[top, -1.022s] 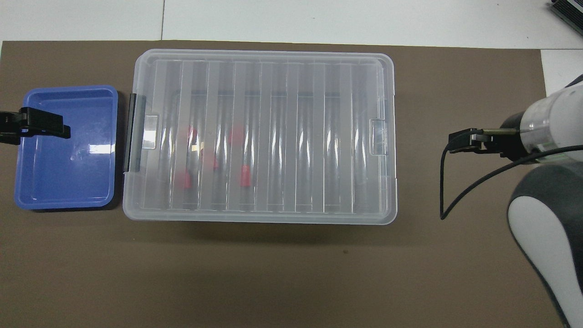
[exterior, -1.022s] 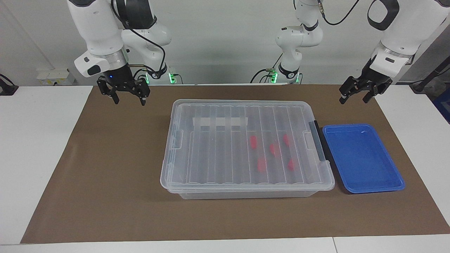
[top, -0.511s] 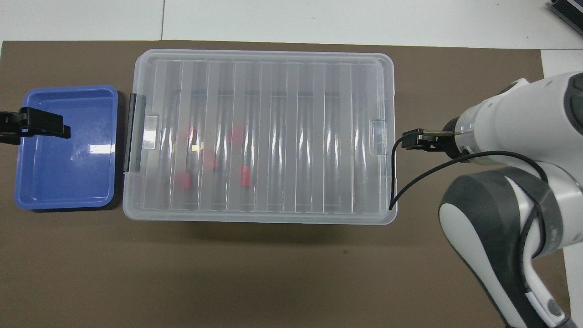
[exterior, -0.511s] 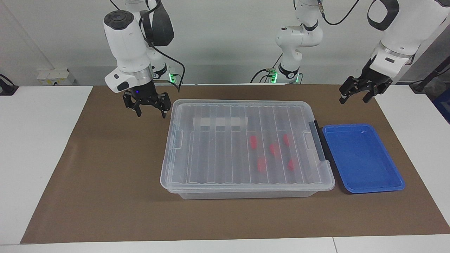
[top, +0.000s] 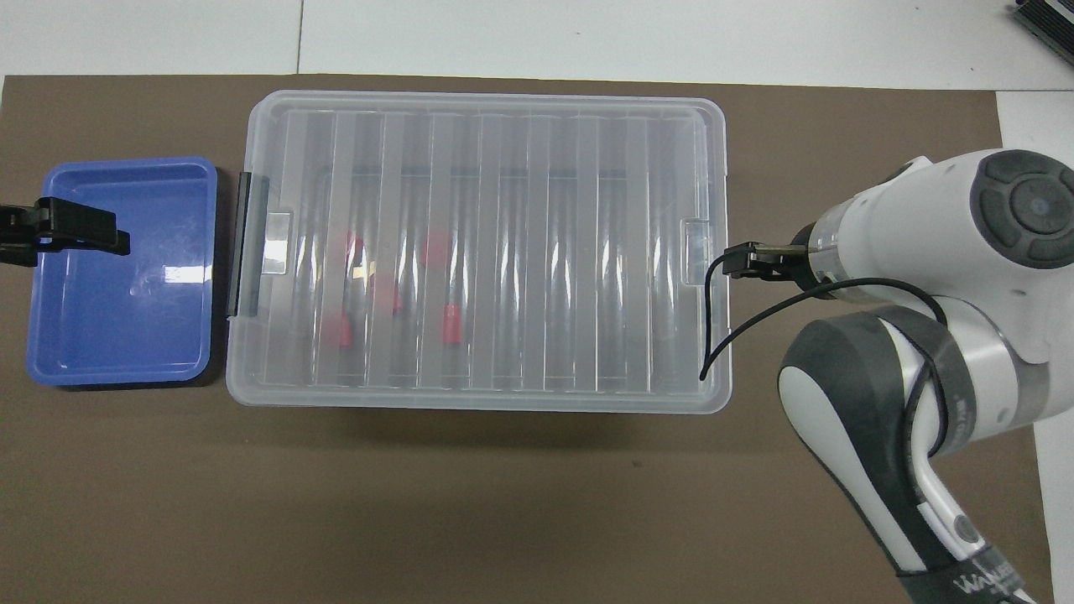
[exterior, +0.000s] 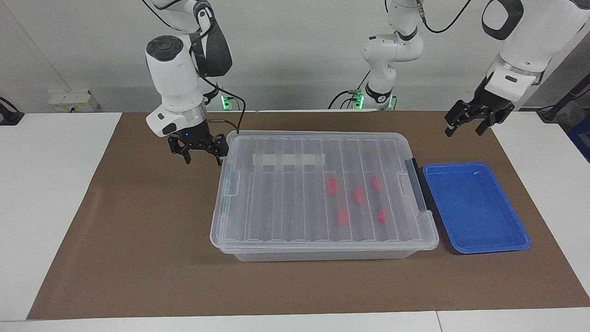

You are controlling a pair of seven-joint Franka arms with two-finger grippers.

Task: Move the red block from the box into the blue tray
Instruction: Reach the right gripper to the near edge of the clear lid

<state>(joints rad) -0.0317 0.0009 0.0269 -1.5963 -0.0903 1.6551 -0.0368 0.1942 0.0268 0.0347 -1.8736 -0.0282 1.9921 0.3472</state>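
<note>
The box point(exterior: 286, 203) point(top: 503, 176) is a clear bin whose ribbed lid is on. Several red blocks point(exterior: 358, 195) point(top: 453, 325) show through the lid, in the half toward the left arm's end of the table. Beside that end lies the blue tray point(exterior: 474, 207) point(top: 117, 319), with nothing in it. My right gripper point(exterior: 203, 161) hangs open and holds nothing. It is close beside the box's end toward the right arm's side, about midway along it. My left gripper point(exterior: 463, 132) is open and waits in the air over the tray's outer edge; one of its fingers point(top: 80, 231) shows in the overhead view.
A brown mat point(exterior: 138, 230) covers the table, with white tabletop point(exterior: 46, 184) at both ends. The box carries a black handle point(exterior: 417, 184) at the tray end. The right arm's black cable point(top: 713, 335) hangs over the box's corner.
My right arm has swung in from the open mat toward the box and come lower, ending close beside the box's end. The left arm, box and tray have not moved.
</note>
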